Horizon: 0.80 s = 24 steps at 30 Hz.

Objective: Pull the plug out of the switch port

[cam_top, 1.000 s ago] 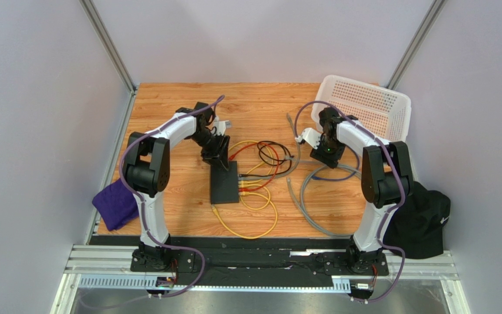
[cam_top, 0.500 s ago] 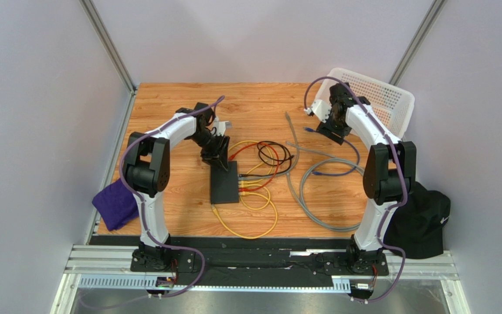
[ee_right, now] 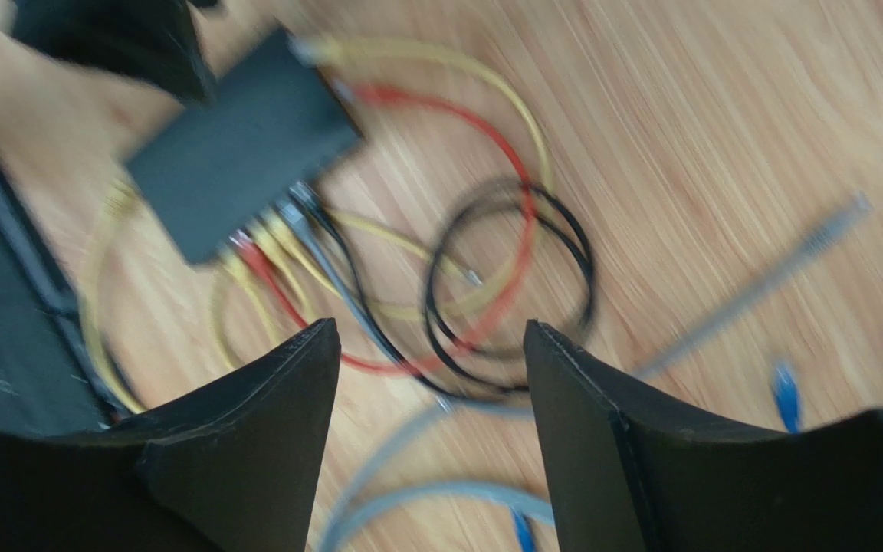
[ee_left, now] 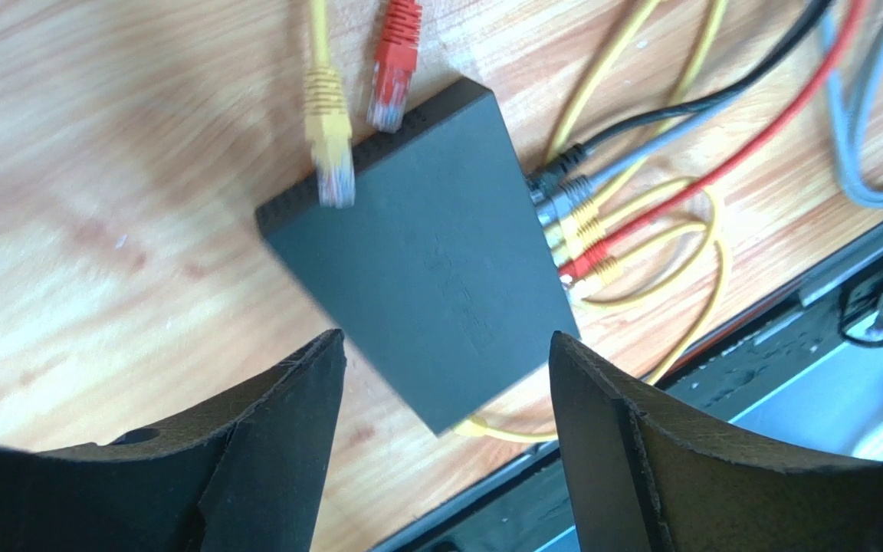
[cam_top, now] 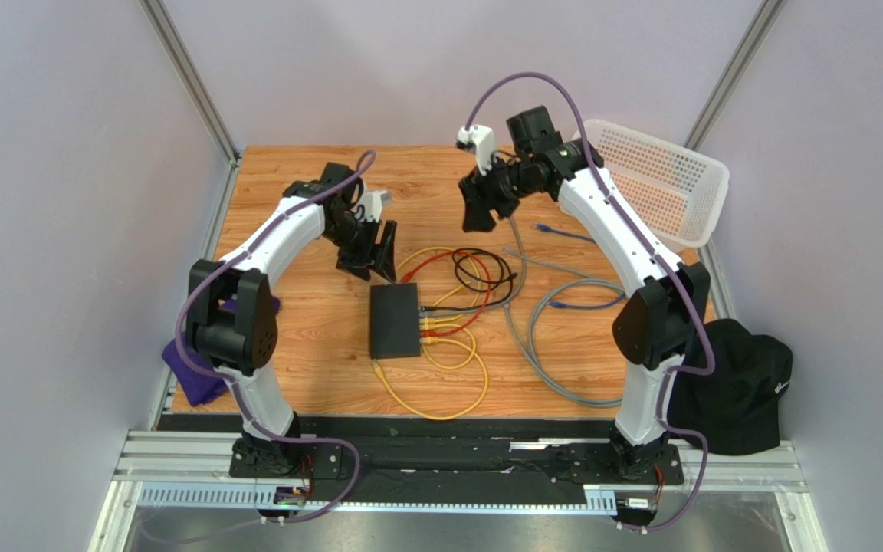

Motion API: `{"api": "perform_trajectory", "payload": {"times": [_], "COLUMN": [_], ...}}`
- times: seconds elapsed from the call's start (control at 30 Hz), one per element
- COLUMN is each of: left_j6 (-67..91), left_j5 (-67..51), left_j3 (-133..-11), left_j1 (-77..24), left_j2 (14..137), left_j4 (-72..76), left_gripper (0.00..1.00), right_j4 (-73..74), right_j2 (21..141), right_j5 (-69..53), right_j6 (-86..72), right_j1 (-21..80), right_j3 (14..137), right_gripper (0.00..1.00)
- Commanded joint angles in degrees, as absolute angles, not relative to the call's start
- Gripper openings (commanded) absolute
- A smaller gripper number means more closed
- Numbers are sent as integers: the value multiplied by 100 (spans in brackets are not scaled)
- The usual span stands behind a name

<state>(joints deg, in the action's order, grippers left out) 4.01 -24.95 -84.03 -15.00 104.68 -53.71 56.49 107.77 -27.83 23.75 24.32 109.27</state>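
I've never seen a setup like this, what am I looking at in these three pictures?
The white left arm and right arm are robots bolted to a wooden table. One picture looks down from above; the other two come from wrist cameras, so the dark shapes at the bottom are each arm's own jaws. Both pairs stand open, holding nothing. On the table lie a black switch with coloured cables plugged into one edge, a loose grey cable and a white basket.
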Motion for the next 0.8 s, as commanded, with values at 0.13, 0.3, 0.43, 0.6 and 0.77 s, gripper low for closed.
{"api": "perform_trajectory", "payload": {"times": [0.13, 0.3, 0.43, 0.6, 0.77], "left_j6": [1503, 1784, 1714, 1530, 1389], "left_j5": [-2609, -2206, -2285, -2179, -2531], "left_j3": [-8034, -7595, -7155, -6996, -6943], "left_j1": [-1028, -1028, -1046, -1046, -1046], "left_j2": [9387, 9799, 9676, 9834, 10089], "left_j4": [-4679, -4158, -3717, -3674, -3595], "left_gripper": [71, 66, 68, 68, 64], "right_j4": [4792, 3797, 3752, 4630, 4746], "right_j2": [12102, 12480, 12577, 12788, 12937], "right_j5": [-5246, -5535, -5932, -5836, -5739], "right_j6": [-190, -983, -731, 490, 729], "right_j1": [2470, 2487, 2593, 2812, 2839], "right_j3": [12808, 12007, 11365, 11268, 11092], "right_gripper": [64, 49, 60, 61, 55]}}
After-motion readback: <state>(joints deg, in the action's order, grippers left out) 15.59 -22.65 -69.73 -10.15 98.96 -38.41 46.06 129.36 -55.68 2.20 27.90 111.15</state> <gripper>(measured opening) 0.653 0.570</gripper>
